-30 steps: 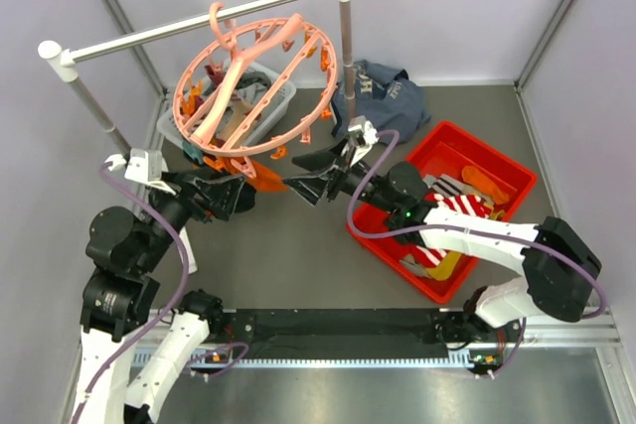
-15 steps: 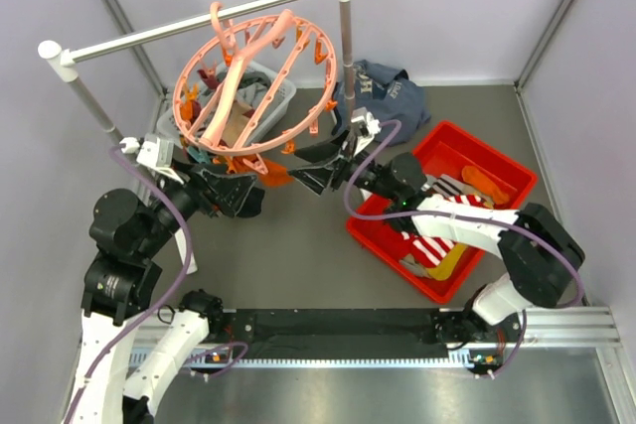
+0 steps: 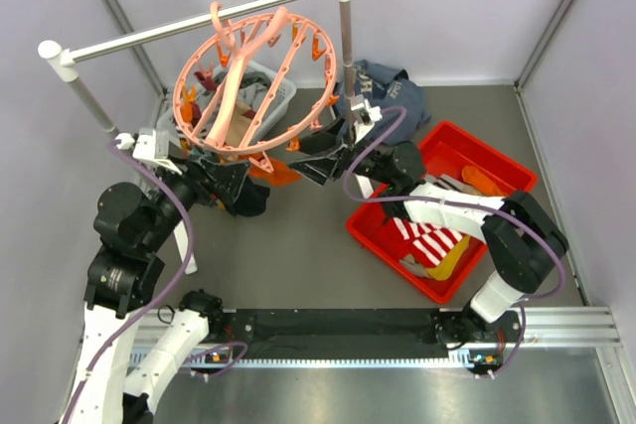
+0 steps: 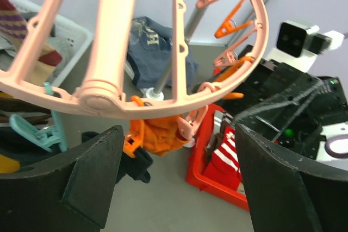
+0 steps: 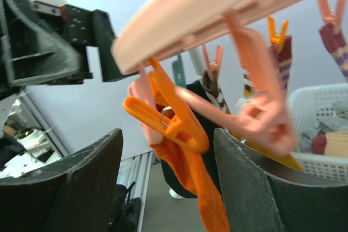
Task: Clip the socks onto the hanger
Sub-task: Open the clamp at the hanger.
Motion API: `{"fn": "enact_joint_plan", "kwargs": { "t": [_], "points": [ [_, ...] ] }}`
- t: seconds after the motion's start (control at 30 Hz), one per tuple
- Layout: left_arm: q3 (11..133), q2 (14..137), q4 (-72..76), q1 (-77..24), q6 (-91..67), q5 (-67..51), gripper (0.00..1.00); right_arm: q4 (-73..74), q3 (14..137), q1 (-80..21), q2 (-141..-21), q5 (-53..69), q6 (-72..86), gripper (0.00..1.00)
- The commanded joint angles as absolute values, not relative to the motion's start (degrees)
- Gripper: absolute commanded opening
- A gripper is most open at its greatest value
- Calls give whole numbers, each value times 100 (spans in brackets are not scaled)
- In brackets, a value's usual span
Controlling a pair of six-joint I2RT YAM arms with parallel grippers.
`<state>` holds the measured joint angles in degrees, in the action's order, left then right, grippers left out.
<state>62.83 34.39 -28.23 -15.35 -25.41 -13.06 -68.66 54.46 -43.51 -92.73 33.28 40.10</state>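
Up a touch since before: left tool (image 4: 178,134) and right tool (image 5: 166,134), both spread, under the hanger (image 3: 231,86); orange sock (image 4: 157,137) hangs clipped; navy garment (image 3: 393,96) lettering too blurred.

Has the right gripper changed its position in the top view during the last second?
Yes. The right gripper has shifted slightly up the picture, away from the red bin and toward the navy garment.
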Motion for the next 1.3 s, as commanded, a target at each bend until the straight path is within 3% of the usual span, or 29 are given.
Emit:
{"fn": "enact_joint_plan", "kwargs": {
  "t": [0.0,0.33,0.57,0.9,1.1,1.27],
  "points": [
    [6231,3454,-2338,-1538,-2575,-809,86,-7348,5783,-4307,-9273,3814,4061,66],
    [6161,3595,-2400,-1547,-2461,-203,86,-7409,5862,-4228,-9290,3964,4122,58],
    [6135,3647,-2391,-1547,-2338,-53,86,-7593,5871,-4228,-9299,4060,4245,44],
    [6126,3753,-2338,-1547,-2206,387,86,-7620,5827,-4298,-9229,4122,4272,14],
    [6135,3955,-2215,-1547,-2075,580,86,-7068,5722,-4579,-9044,3815,3701,7],
    [6257,4184,-2250,-1547,-2109,607,87,-5540,5660,-5070,-8535,2560,2220,0]
  ]
}}
